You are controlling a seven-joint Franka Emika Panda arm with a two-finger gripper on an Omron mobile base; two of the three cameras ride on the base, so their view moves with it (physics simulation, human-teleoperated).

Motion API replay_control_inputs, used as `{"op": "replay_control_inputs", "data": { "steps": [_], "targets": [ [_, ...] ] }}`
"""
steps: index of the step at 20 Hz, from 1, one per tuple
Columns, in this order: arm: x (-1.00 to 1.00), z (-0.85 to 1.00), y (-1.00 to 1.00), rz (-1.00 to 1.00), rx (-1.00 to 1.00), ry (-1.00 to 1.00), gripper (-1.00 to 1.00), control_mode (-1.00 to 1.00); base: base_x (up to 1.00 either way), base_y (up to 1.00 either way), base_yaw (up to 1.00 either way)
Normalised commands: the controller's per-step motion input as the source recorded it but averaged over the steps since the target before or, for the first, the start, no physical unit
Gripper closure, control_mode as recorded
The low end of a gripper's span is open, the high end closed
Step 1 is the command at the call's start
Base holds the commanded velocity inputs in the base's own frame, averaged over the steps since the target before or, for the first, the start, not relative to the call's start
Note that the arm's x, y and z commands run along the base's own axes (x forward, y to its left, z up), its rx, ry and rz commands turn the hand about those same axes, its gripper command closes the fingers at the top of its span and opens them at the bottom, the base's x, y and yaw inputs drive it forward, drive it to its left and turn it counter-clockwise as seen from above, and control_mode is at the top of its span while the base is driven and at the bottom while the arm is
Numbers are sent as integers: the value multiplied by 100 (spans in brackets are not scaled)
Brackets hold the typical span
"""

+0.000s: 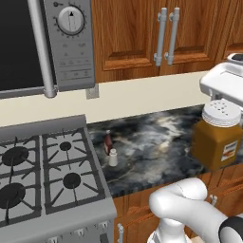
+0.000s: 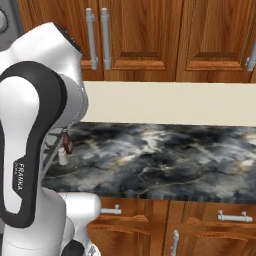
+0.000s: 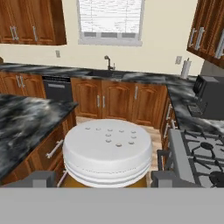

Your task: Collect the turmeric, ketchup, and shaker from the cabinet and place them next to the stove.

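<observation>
- Turmeric sits closest to the hand camera: its white perforated lid lies between the end effector's two dark tips, which pinch the jar just under the lid.
- From the left base camera the same jar hangs above the right part of the desk, well apart from the stove.
- Handling, as judged: rigid, squat and probably fairly heavy; smooth walls may slip, so a hold low on the body would be safer than one at the lid.
- Ketchup and shaker stand upright on the desk, just beside the stove's right edge, close together.
- Surface: dark marbled stone, flat, with free space right of the two containers.
- Room: closed wooden wall cabinets with grey bar handles, cream backsplash, and a microwave above the stove.
</observation>
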Motion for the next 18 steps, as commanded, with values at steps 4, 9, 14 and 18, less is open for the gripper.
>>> {"op": "replay_control_inputs", "data": {
  "steps": [4,9,14,18],
  "targets": [
    [32,-24,-5,-1,0,0,100,-100,0,0,0],
    [1,-42,-21,2,0,-5,100,-100,0,0,0],
    [11,-34,-18,3,0,-7,100,-100,0,0,0],
    [36,-28,-11,0,0,-7,100,-100,0,0,0]
  ]
}}
